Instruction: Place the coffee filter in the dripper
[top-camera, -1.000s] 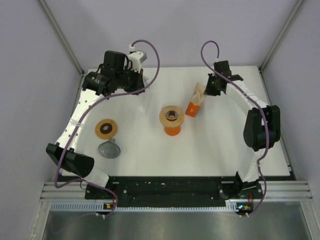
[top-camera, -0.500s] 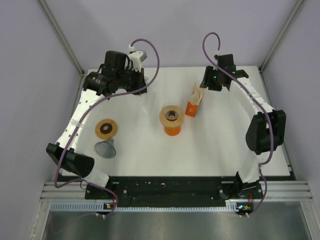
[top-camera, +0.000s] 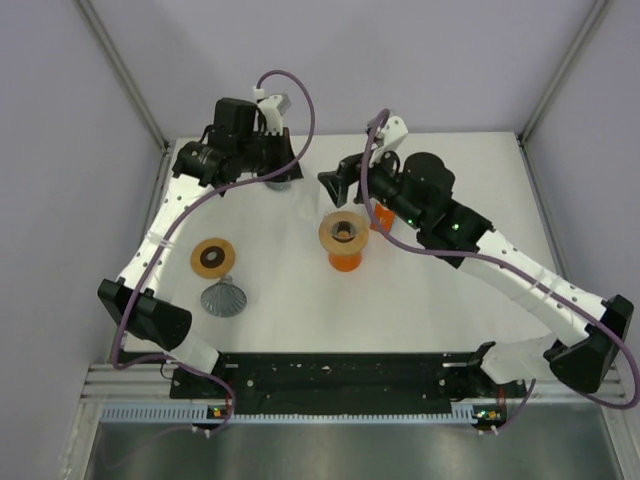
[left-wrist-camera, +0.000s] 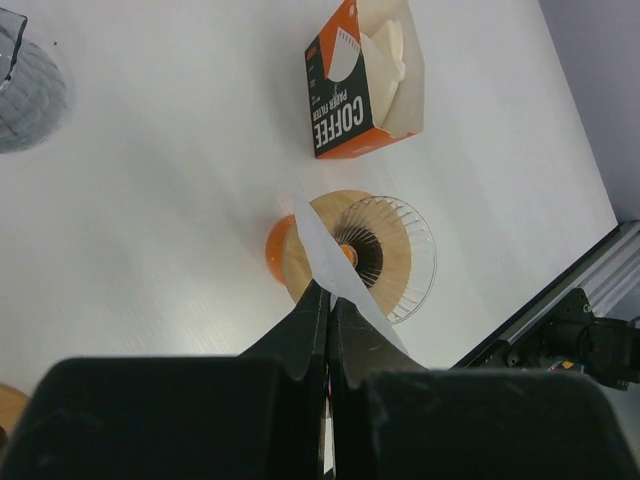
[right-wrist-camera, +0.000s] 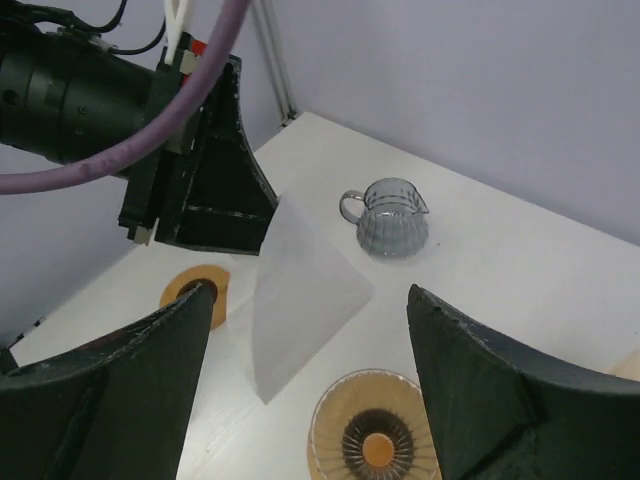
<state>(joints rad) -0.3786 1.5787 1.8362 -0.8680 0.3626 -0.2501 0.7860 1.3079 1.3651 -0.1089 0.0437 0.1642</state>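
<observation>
Right wrist view: the coffee filter, white paper folded flat, is hanging from the left claw above the surface. It is not yet inside the dripper, which is sitting below it and a little nearer this camera. The right claw is facing the paper with its fingers standing wide apart, one on each side of it, touching nothing and carrying nothing. Left wrist view: the left claw's jaws are pressing together on one edge of the filter, and the paper is reaching out over the rim of the dripper, whose ribbed glass cone is showing empty on its wooden collar and orange base. The filter box is lying near, beyond the dripper, flap open. A glass server and a wooden disc are standing well apart from the work. Step in hand, as judged: the filter is being presented over the dripper, with seating not begun. The next move is calling for the flat paper to be spread into a cone, centred over the mouth and lowered against the ribs. Whether the right claw is meant to help open it or to take it over cannot be told.
</observation>
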